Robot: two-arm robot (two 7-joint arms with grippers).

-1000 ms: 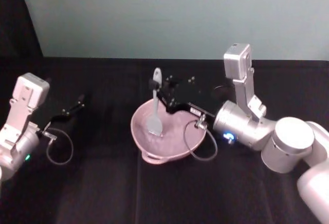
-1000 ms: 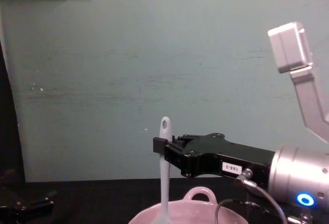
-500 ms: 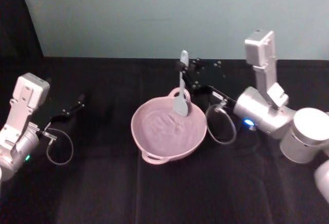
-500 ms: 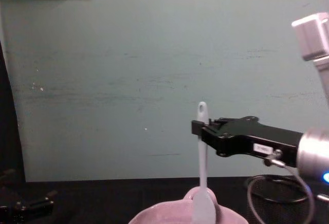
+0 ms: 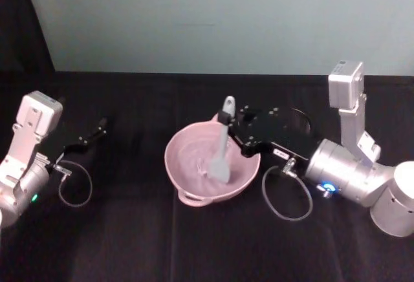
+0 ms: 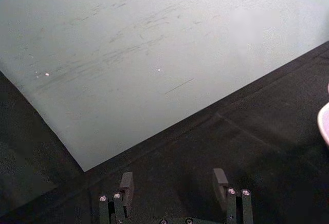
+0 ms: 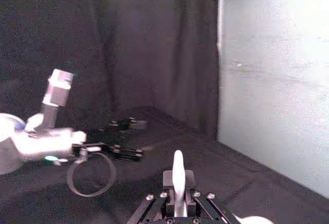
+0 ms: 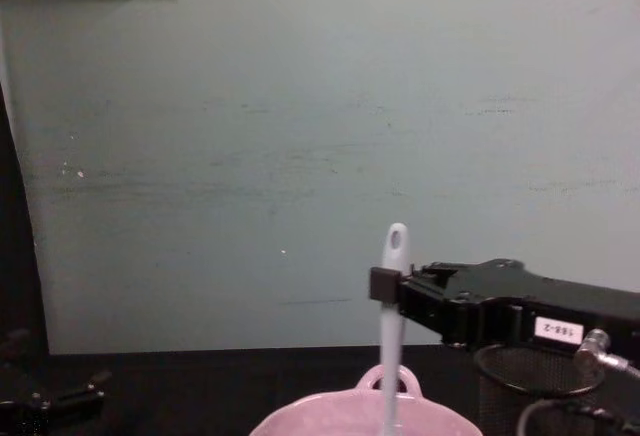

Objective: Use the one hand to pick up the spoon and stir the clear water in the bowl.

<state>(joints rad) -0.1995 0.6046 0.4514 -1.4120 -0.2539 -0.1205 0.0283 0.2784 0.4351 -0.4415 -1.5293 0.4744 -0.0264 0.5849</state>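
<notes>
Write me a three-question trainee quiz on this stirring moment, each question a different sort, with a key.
1. Multiple choice: what is the right gripper holding?
A) a cloth
B) the spoon, by the upper part of its handle
C) nothing

2. True or false: the spoon stands roughly upright, with its scoop end down inside the pink bowl.

3. Fill the gap: the left gripper sits off at the robot's left, apart from the bowl, with its jaws ____.

Key: 1 B; 2 true; 3 open.
</notes>
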